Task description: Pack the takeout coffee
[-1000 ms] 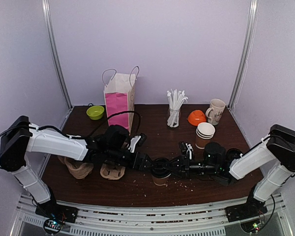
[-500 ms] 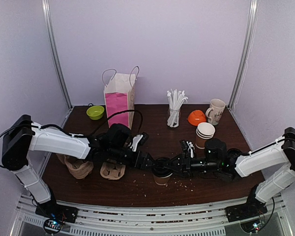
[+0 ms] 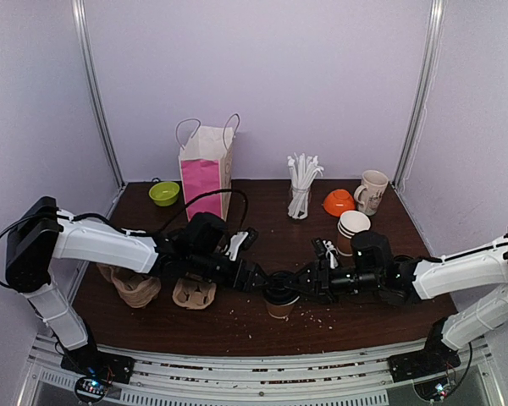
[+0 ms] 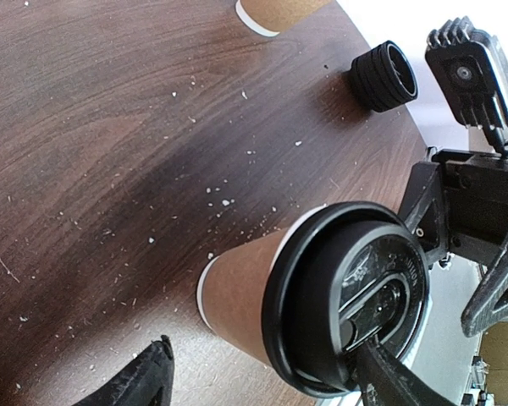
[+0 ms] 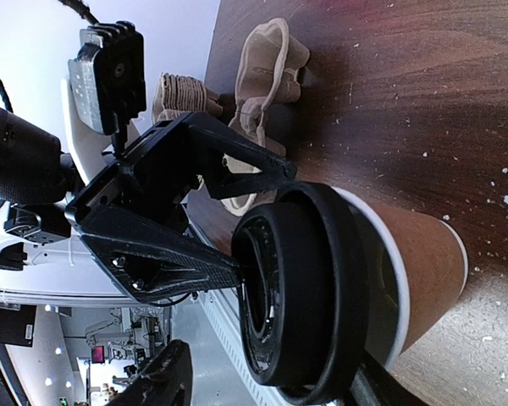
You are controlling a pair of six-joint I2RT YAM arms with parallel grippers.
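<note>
The cup (image 3: 278,303) stands front-centre on the desk (image 3: 262,334) between left claw (image 3: 256,279) and right claw (image 3: 303,283), both spread, neither clenched on it; light and crushable, it likely wants a gentle hold below the rim.

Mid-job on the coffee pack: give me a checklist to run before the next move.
1. Black lid on paper cup: not ok; it sits askew.
2. Cup upright on table: ok.
3. Cup gripped: not ok; left gripper and right gripper both straddle it, open.
4. Free slot in carrier: ok.
5. Is the pink bag upright: ok.
</note>
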